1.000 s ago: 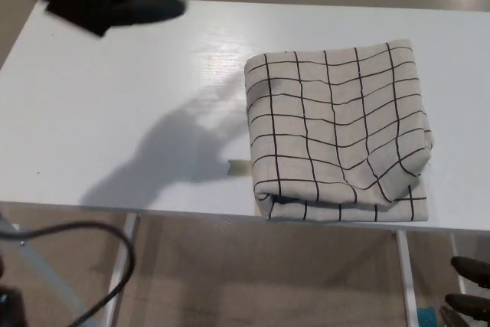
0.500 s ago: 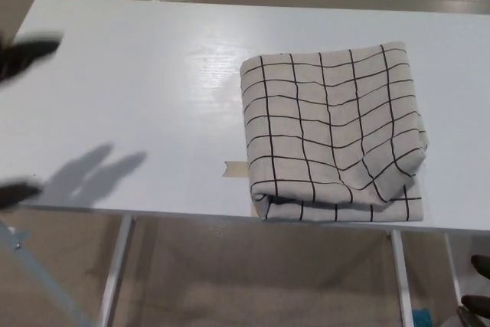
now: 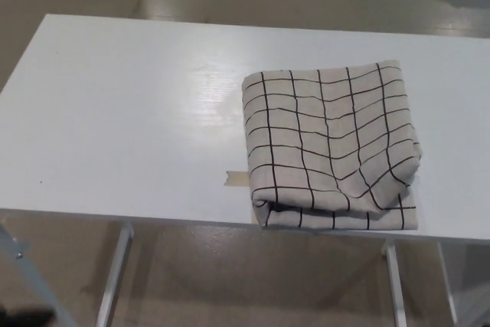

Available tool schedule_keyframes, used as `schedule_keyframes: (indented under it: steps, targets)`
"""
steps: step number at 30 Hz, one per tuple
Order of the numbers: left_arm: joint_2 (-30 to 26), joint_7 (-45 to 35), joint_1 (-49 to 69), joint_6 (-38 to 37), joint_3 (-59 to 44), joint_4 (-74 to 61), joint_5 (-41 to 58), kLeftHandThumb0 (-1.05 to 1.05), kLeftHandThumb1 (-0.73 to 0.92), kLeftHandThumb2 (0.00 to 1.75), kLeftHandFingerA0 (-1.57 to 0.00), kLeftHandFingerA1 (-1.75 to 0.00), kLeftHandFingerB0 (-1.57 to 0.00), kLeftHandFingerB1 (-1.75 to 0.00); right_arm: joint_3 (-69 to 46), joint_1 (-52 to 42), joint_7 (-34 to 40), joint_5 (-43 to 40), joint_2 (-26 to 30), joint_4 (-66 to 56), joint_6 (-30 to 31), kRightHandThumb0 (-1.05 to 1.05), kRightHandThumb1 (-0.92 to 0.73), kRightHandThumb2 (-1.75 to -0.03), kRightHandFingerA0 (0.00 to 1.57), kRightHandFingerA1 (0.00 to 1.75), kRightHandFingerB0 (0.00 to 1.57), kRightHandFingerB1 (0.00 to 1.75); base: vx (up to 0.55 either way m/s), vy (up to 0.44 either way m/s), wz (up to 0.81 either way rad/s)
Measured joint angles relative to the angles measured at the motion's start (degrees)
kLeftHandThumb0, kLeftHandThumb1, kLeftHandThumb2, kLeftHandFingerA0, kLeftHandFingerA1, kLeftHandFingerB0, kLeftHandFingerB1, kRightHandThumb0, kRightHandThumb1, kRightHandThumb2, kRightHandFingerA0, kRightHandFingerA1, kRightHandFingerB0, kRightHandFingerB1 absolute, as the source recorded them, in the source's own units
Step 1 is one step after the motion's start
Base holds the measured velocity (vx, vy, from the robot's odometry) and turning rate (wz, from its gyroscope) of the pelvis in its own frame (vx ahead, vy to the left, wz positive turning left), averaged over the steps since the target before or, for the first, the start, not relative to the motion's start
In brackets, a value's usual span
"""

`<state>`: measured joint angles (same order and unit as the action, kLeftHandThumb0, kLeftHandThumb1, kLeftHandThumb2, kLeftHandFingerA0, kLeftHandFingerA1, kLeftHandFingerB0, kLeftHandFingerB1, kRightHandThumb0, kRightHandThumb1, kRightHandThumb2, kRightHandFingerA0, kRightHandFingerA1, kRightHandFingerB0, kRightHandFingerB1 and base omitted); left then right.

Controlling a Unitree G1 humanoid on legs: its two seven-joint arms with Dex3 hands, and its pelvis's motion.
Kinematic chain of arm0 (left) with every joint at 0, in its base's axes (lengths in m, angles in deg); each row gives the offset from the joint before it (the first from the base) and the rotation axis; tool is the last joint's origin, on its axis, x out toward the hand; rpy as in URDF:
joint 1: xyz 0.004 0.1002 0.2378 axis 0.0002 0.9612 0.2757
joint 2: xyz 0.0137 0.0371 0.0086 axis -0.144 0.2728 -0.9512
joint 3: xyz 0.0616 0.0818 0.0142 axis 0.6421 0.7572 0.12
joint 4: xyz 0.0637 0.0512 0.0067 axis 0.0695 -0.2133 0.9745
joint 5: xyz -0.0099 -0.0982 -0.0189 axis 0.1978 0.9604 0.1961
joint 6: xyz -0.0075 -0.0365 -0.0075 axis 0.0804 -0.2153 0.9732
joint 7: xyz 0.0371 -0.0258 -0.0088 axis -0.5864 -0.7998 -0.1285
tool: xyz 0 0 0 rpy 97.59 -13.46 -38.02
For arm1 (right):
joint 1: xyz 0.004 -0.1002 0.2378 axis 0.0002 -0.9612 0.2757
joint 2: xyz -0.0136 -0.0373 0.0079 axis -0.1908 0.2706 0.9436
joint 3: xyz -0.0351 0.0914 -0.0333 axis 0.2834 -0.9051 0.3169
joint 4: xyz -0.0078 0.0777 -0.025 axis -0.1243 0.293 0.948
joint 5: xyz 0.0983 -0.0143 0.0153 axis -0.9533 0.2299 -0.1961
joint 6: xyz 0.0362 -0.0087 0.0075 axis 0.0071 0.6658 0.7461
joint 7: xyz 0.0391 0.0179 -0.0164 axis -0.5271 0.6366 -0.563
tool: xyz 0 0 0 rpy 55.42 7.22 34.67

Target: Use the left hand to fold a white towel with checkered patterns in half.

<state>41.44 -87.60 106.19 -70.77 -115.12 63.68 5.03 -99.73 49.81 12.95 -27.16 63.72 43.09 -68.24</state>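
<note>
A white towel with a black checkered pattern (image 3: 331, 143) lies folded on the right half of the white table (image 3: 122, 112). Its doubled edge shows along the near side, close to the table's front edge. The top layer is rumpled toward the right. Only a dark, blurred bit of my left hand appears in the head view, at the bottom left corner.
A short strip of tape (image 3: 236, 179) sticks to the table just left of the towel's near corner. The table's metal legs (image 3: 113, 273) show below the front edge, with the floor beneath.
My left hand has drawn back off the left side and almost left the picture, and its shadow is gone. The camera has shifted slightly. The towel lies as before.
</note>
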Motion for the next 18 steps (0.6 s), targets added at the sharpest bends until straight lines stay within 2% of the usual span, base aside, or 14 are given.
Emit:
schedule_keyframes:
  steps: [4,5,18]
  targets:
    - [3.5,4.1,0.3,-2.0,1.4,3.8,-1.0,-0.62,0.38,0.74,-0.4,-0.47,-0.36,-0.43,0.1,-0.2,0.0,0.2,-0.1,0.5,0.0,-0.4,-0.55,-0.56,0.61,0.73,0.5,0.49,0.0,0.0,0.0]
    - [4.6,5.7,-0.1,-2.3,1.7,5.3,-1.3,-0.56,0.43,0.54,-0.43,-0.37,-0.41,-0.34,0.1,-0.1,0.0,0.3,-0.1,0.6,-0.1,-0.4,-0.55,-0.56,0.6,0.73,0.5,0.49,0.0,0.0,0.0]
    - [10.1,18.1,-3.3,-2.8,5.1,13.3,-5.7,-0.55,0.43,0.54,-0.42,-0.37,-0.38,-0.34,0.2,0.6,0.1,0.9,-0.3,2.1,-0.2,-0.39,-0.54,-0.56,0.6,0.73,0.48,0.48,0.0,0.0,0.0]
